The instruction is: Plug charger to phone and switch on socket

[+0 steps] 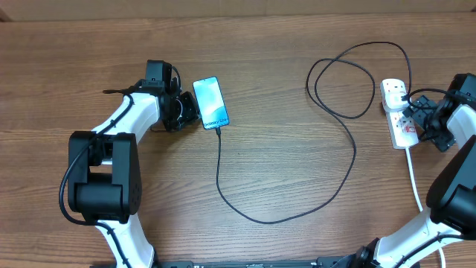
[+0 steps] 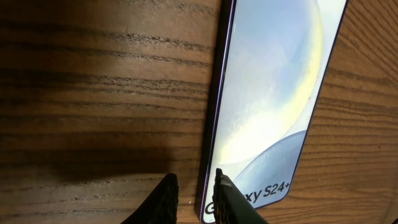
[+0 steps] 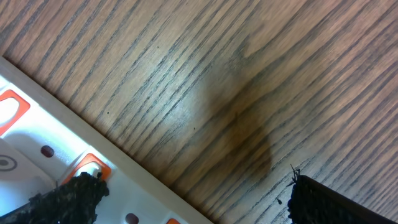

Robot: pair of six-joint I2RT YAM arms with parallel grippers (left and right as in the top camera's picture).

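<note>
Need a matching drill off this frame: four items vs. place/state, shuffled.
Items:
1. phone
2. socket
3. charger
4. right claw

Place or state:
A. open wide, one finger over white plastic
B. screen up, left of centre in the overhead view
C. white, far right in the overhead view
D. black, looping across the middle

Pairs: 1-B, 2-C, 3-D, 4-A

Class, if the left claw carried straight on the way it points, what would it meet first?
Probably the phone: the left claw points at its long edge near the lettering, one finger over the screen, the other over the table. Depth is unclear.
</note>
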